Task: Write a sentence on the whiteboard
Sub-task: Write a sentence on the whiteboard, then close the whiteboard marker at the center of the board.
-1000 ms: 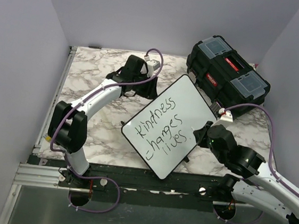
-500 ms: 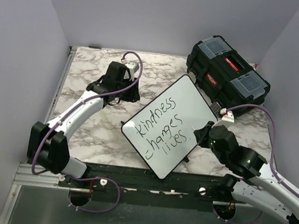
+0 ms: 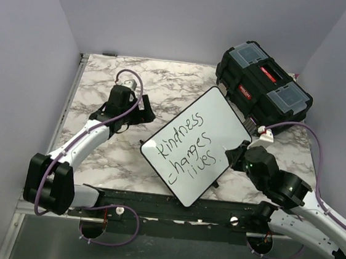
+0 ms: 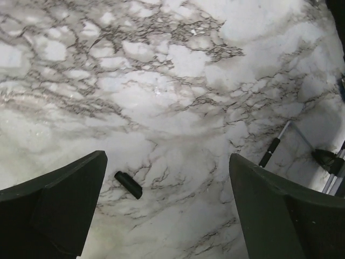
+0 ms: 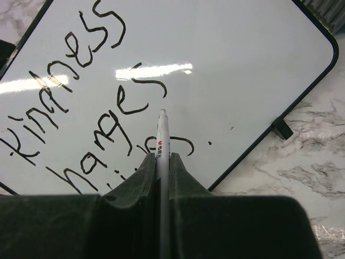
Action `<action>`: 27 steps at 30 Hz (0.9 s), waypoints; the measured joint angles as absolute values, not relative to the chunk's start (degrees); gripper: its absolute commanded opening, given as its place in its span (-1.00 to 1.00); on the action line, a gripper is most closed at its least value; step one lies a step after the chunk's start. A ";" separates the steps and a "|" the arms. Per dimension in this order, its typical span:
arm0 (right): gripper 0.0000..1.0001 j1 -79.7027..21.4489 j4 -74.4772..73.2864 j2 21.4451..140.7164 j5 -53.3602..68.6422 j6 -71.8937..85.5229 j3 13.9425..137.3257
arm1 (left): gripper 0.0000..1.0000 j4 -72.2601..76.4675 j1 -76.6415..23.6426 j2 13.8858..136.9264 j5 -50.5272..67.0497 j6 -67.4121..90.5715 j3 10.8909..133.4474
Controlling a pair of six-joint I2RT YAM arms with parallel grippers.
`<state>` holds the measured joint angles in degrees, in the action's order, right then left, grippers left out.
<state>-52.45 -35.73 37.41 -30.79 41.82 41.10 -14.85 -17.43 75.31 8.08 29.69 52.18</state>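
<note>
The whiteboard (image 3: 221, 113) lies tilted at mid-table, with the sentence (image 3: 186, 146) "kindness changes lives" in black across it. My right gripper (image 3: 235, 156) is at the board's right edge, shut on a white marker (image 5: 162, 135) whose tip points at the lettering (image 5: 81, 81) on the whiteboard (image 5: 232, 59). The right gripper (image 5: 162, 159) clamps the marker's barrel between both fingers. My left gripper (image 3: 141, 111) hovers over bare marble left of the board. The left gripper (image 4: 167, 156) is open and holds nothing. A small black cap (image 4: 128, 184) lies on the table below it.
A black plastic toolbox (image 3: 264, 86) stands at the back right, close behind the board's far corner. The board's small black foot (image 5: 282, 128) juts onto the marble table (image 3: 98, 78). Purple cables loop over both arms.
The left arm has drawn back to the left and nearer, away from the board, and its jaws have opened wide. The right gripper and marker have barely moved.
</note>
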 measured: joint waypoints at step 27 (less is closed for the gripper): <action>-0.99 -52.45 -35.70 37.76 -30.79 41.98 41.08 | 0.39 -26.35 -19.49 83.53 -4.99 51.13 48.31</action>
<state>-52.45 -35.70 37.76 -30.79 41.98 41.08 -26.35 -19.49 83.53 -4.99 51.13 48.31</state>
